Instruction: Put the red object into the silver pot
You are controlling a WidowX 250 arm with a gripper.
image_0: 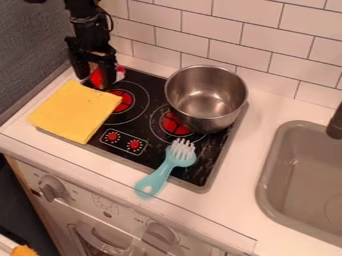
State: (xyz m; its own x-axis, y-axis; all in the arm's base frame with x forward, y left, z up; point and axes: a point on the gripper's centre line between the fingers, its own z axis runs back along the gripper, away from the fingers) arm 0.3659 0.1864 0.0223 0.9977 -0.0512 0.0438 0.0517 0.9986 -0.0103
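Noted: my claw (94,83) stands wide open beside the yellow cloth (75,111), red object (97,77) between its fingers, no grip visible.

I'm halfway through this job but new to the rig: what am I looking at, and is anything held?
It's one picture, from a fixed camera looking down at a slant. The machine is a black robot arm; its gripper is down at a red object at the stove's back left corner. I can't tell whether it grips it. The silver pot stands on the stove, a yellow cloth lies at left, and a turquoise brush crosses the front edge. At right is a sink.
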